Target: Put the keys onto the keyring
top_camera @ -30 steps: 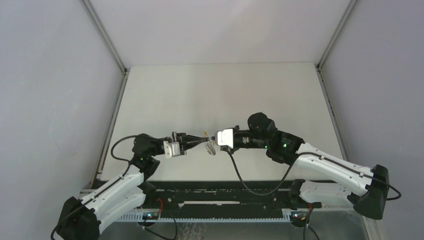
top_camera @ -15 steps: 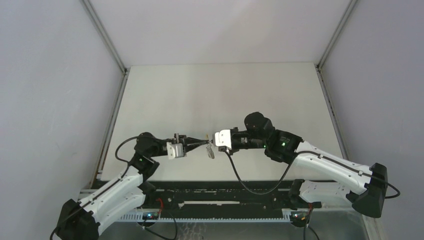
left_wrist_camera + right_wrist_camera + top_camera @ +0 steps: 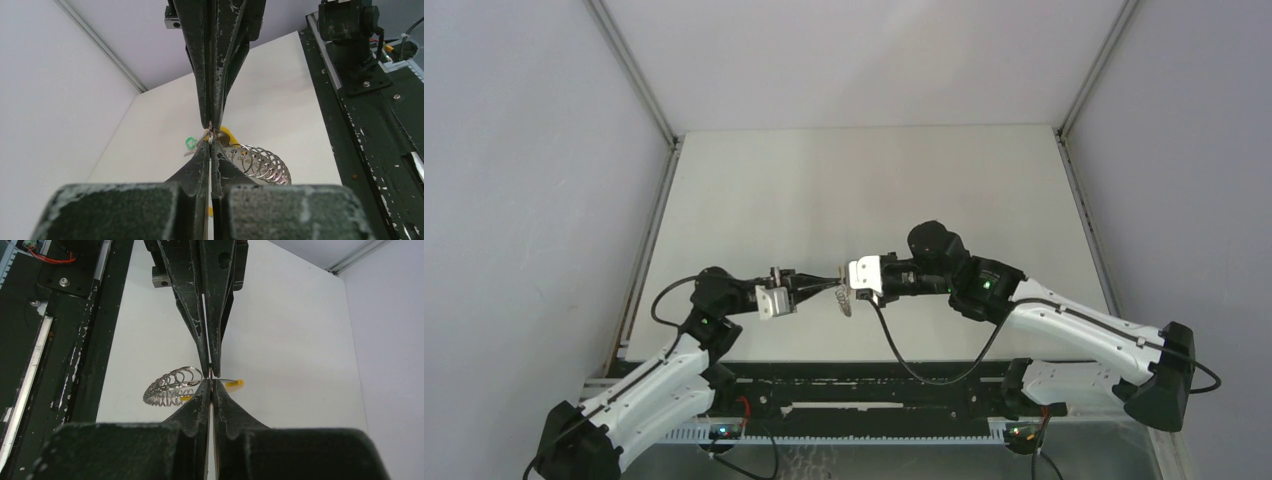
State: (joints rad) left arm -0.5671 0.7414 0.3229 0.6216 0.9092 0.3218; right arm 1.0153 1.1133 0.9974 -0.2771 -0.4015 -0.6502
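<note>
Above the table's near middle, my left gripper and right gripper meet tip to tip, both shut on the thin metal rim of the keyring. In the left wrist view my left gripper pinches that rim, with a yellow stretch beside it. One of the keys, with a green head, hangs just left of the tips. In the right wrist view my right gripper grips the same spot, and a yellow-orange piece sticks out to the right. Whether that piece is the other key I cannot tell.
A coil of small steel rings with an engraved tag hangs from the bunch, seen also as the coil left of the right gripper. The black base rail runs along the near edge, and grey walls with metal posts close in the pale table.
The right arm has crept a little to the left, the meeting point and the hanging bunch staying nearly in place. Both grippers have stayed shut.
</note>
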